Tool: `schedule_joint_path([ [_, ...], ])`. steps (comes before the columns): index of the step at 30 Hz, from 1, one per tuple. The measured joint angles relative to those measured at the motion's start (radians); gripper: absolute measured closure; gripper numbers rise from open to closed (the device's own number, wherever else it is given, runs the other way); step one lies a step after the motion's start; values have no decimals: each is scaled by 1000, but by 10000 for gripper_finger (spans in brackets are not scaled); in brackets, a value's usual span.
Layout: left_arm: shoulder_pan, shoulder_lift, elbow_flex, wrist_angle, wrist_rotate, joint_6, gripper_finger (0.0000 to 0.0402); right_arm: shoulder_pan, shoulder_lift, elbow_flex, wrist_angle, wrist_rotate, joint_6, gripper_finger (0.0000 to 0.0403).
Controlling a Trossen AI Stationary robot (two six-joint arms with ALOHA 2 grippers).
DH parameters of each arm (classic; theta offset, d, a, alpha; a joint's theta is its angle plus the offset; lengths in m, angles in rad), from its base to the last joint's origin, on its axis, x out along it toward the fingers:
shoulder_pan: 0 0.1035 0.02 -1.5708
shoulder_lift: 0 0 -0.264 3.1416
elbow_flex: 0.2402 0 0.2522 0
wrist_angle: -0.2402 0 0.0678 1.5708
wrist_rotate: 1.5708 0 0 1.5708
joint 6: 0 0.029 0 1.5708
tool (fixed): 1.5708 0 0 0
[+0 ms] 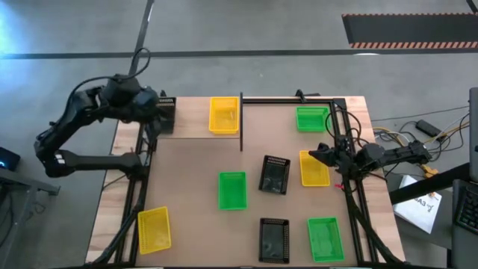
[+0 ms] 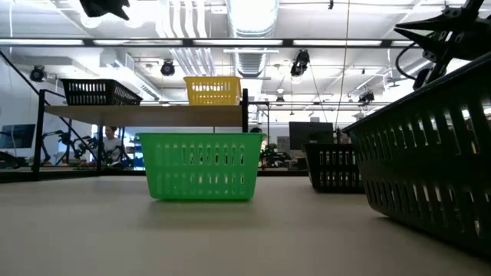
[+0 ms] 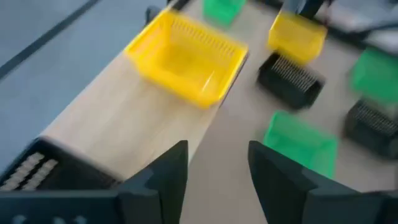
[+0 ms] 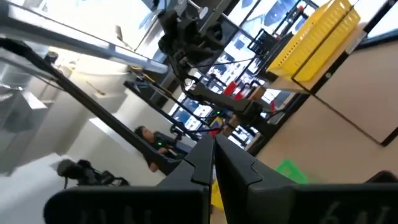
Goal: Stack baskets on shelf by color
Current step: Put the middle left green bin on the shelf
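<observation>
My left gripper [image 3: 217,180] is open above the pale wood shelf [image 1: 194,123], at a black basket [image 1: 166,113] that stands on it. A yellow basket [image 1: 224,114] also rests on the shelf [image 3: 124,124]. My right gripper [image 4: 213,158] is shut on nothing and hangs over the far end of a yellow basket [image 1: 314,167] on the brown table, at the right side [image 1: 320,154]. Green baskets [image 1: 232,190], [image 1: 312,118], [image 1: 326,239], black baskets [image 1: 275,174], [image 1: 273,239] and another yellow basket [image 1: 154,228] sit flat on their bases.
A black upright post [image 1: 240,123] closes the shelf's right end. Black frame rails run along the table's right edge [image 1: 351,187] and left edge [image 1: 138,187]. In the low view, a black basket [image 2: 430,161] stands close and a green one [image 2: 201,166] stands mid-table.
</observation>
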State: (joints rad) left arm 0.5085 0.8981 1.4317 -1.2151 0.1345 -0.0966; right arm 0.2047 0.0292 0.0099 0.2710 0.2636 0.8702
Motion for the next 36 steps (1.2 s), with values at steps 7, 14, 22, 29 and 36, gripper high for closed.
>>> schedule_joint_path([
  [7, -195, -134, -217, 432, -62, -204, 310, 0, 104, 71, -14, 54, -9, 394],
  [14, -393, -194, -460, 735, -159, -212, 357, 0, 475, 330, -84, 78, -85, 394],
  [22, -529, -264, -712, 1041, -167, -233, 397, 0, 954, 702, -132, 47, -174, 394],
  [29, -689, -331, -838, 1028, -167, -304, 400, 12, 1280, 1104, -506, -33, -183, 394],
  [36, -811, -320, -880, 854, -200, -370, 400, 59, 1583, 1470, -796, -93, -230, 381],
])
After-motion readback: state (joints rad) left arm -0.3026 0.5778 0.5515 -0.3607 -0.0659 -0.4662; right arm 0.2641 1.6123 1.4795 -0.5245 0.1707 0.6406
